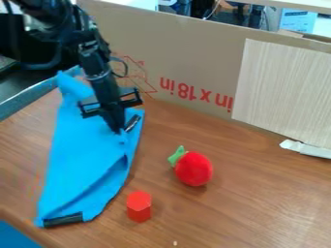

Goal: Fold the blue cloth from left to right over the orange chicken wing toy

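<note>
At the upper end of the blue cloth (pixel 81 150) on the tabletop (pixel 259 208), the gripper (pixel 118 130) is pressed together, pinching a fold beside a black clip (pixel 132 123). Guide it slowly and low to limit slip and bunching; maintain clearance from the red block (pixel 139 206)

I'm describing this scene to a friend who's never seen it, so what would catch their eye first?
Probably the bright blue cloth, stretched over the picture's left side of the wooden table, with the black gripper down at its upper right part. Next would come the rounded red toy with its green top, to the right of the cloth, and the small red block at the toy's lower left.
</note>
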Controlling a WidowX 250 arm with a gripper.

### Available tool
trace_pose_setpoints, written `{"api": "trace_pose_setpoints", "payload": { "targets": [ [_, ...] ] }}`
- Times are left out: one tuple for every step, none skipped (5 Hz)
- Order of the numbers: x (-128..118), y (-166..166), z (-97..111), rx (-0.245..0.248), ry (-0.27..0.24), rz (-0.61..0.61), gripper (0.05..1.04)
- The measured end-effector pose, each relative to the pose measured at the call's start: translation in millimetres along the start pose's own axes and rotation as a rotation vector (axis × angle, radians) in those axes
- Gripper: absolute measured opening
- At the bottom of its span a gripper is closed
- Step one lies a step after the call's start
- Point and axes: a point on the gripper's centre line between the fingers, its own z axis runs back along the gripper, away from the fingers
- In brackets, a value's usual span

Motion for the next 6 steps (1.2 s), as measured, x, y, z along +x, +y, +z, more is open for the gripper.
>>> {"api": "trace_pose_setpoints", "payload": {
  "targets": [
    [3, -16, -13, 0.018, 0.014, 0.019, 0.058],
    [9, -30, -18, 0.023, 0.013, 0.047, 0.058],
    [11, -45, -28, 0.023, 0.043, 0.064, 0.08],
    [11, -55, -27, 0.007, 0.042, 0.051, 0.216],
    [10, -58, -27, 0.0, 0.04, 0.038, 0.471],
    [7, -61, -28, -0.021, 0.051, 0.033, 0.781]
  ]
}}
